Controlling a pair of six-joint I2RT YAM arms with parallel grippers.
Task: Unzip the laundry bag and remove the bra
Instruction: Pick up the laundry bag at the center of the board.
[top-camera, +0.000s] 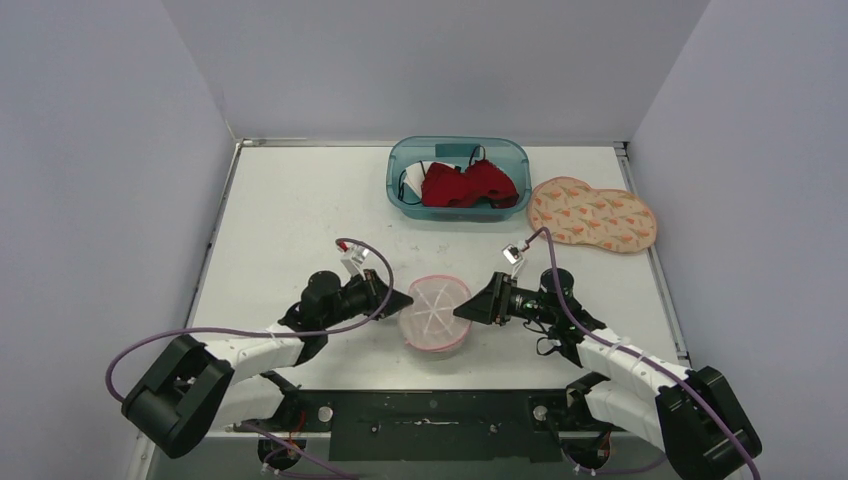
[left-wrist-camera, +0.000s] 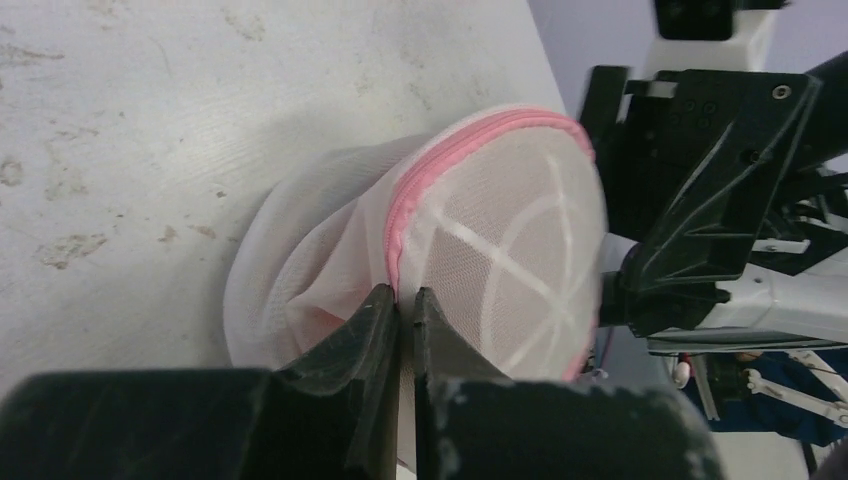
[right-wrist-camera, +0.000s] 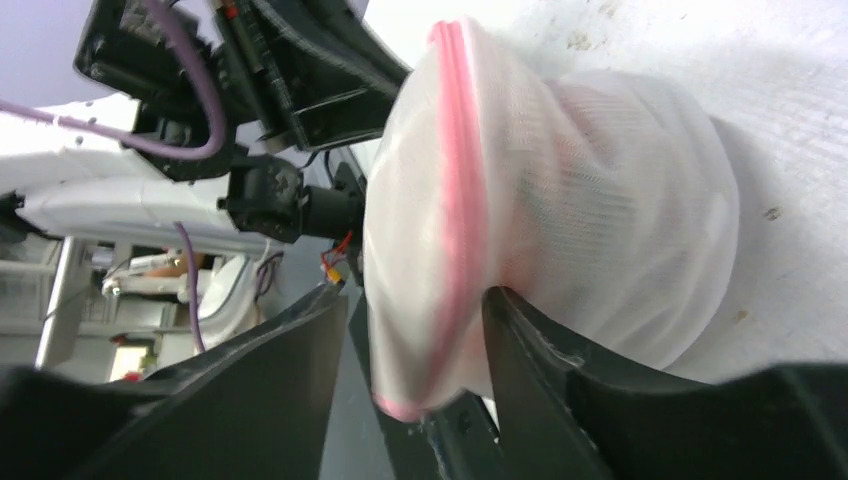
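While left gripper (left-wrist-camera: 404, 300) pinches laundry bag (top-camera: 435, 312), bin (top-camera: 458, 140) behind

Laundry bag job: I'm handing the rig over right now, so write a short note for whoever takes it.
Left gripper: shut, pinching the laundry bag beside its pink zipper.
Right gripper: jaws apart, straddling the bag's opposite rim, not clamped.
Bag: between the two grippers, near the middle of the table. Contents can't be made out through the mesh.
Done: bag gripped on one side. The zipper looks closed where visible.
Left: unzip, then pull the bra out.
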